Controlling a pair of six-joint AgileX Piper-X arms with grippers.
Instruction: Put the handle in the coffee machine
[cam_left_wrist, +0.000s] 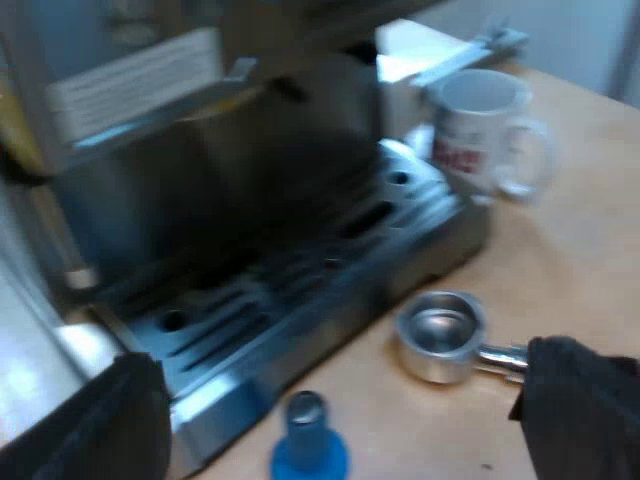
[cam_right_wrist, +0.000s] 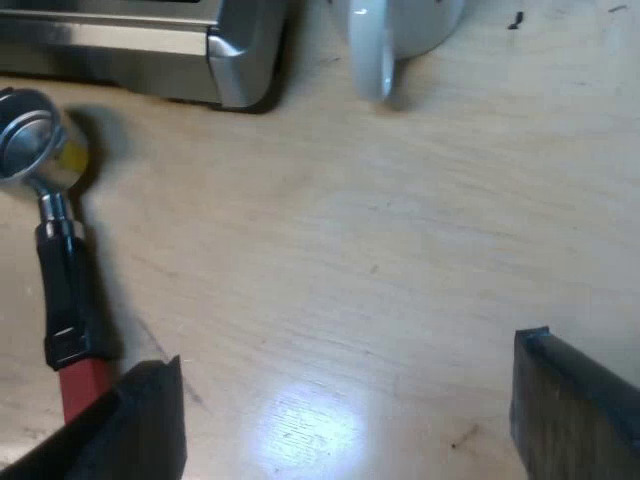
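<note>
Your right gripper (cam_right_wrist: 350, 355) hovers wide open and empty over the pale wooden desk (cam_right_wrist: 400, 230). The metal holder with the dark, red-tipped handle (cam_right_wrist: 65, 290) lies flat. Its cup points toward the steel espresso machine (cam_left_wrist: 200, 190), and its red end is just beside one right finger (cam_right_wrist: 140, 420). Your left gripper (cam_left_wrist: 340, 375) is also wide open, and the handle runs behind one of its fingers.

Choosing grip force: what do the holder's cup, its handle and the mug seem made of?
The holder's cup looks like polished metal: silvery, with bright reflections. Its handle seems matte black plastic or rubber, red at the end; which, I cannot tell. The mug looks like glazed white ceramic: smooth, glossy, red print.
</note>
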